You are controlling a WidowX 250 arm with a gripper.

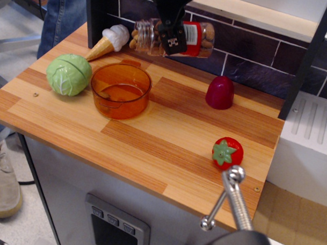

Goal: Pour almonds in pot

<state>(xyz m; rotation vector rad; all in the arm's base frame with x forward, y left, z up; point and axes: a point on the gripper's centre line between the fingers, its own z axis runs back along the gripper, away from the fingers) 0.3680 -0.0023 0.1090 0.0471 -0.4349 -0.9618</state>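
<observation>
My gripper is shut on the clear plastic jar with a red-and-white label. It holds the jar on its side, above and behind the pot, with the open mouth pointing left. Brown almonds show inside the jar, near the mouth and at the base end. The translucent orange pot stands on the wooden counter, below and left of the jar. A few dark pieces lie on the pot's floor at the left.
A green cabbage sits left of the pot. A toy ice cream cone lies behind it. The red dome lid stands to the right. A toy strawberry sits near the front right corner. A tiled wall runs behind.
</observation>
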